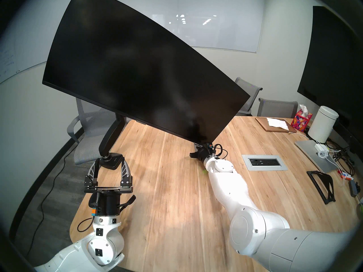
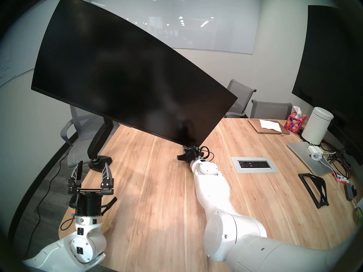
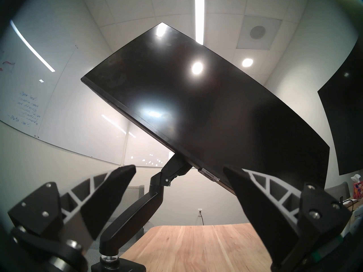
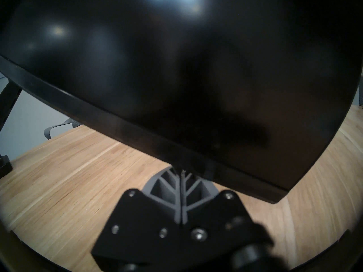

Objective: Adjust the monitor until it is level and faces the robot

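Observation:
The monitor [image 1: 141, 69] is a wide curved black screen on a black articulated arm [image 1: 112, 134] with a small base [image 1: 113, 160] at the table's left edge. It is tilted steeply, its left end high and its lower right corner close to the table. My left gripper [image 1: 110, 163] stands open just in front of the base, holding nothing; the left wrist view looks up at the monitor [image 3: 206, 108] between its fingers [image 3: 110, 197]. My right gripper [image 1: 196, 147] is shut and empty under the monitor's low right end. In the right wrist view its fingers [image 4: 181, 187] press together, tips right at the bottom bezel [image 4: 137, 136].
A socket panel [image 1: 264, 162] is set into the wooden table [image 1: 167, 197]. At the right stand a laptop [image 1: 312, 155], a white canister [image 1: 324, 124], a tissue box [image 1: 302, 118], a black stand [image 1: 322, 181] and cables. Grey chairs [image 1: 86, 126] ring the table; a flat wall screen [image 1: 337, 59] hangs right.

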`<state>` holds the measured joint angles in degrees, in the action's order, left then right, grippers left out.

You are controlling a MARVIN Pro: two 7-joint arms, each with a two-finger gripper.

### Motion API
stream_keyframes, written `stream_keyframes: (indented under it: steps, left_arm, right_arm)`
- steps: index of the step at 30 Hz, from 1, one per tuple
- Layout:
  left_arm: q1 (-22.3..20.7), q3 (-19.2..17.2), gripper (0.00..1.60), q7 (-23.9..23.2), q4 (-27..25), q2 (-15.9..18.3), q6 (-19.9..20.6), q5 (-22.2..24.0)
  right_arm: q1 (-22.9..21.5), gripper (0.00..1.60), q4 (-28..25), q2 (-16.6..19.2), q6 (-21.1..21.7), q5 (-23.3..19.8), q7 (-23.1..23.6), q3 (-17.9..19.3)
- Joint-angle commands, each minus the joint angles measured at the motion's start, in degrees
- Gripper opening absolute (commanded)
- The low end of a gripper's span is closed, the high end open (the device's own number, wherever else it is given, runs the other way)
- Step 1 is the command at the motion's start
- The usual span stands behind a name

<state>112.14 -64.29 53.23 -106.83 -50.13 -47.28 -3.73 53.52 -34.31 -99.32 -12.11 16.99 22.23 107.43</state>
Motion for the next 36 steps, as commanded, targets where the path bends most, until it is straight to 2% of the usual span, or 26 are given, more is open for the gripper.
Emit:
stream_keyframes:
  steps: [1, 22, 36]
  left_arm:
    - [-0.1, -0.1, 1.6, 0.1, -0.7, -0.1, -0.2, -0.1]
    - [-0.1, -0.1, 1.6, 0.1, -0.6, -0.1, -0.2, -0.1]
    - [-0.1, -0.1, 1.6, 0.1, -0.6, -0.1, -0.2, -0.1]
  right_arm:
    - [-3.8, 0.0, -2.6, 1.1, -3.1, 0.0, -1.2, 0.0]
    - [-4.3, 0.0, -4.6, 2.2, -4.9, 1.3, -2.6, -0.1]
    - [-3.3, 0.0, -7.8, 3.3, -5.8, 2.1, -4.7, 0.1]
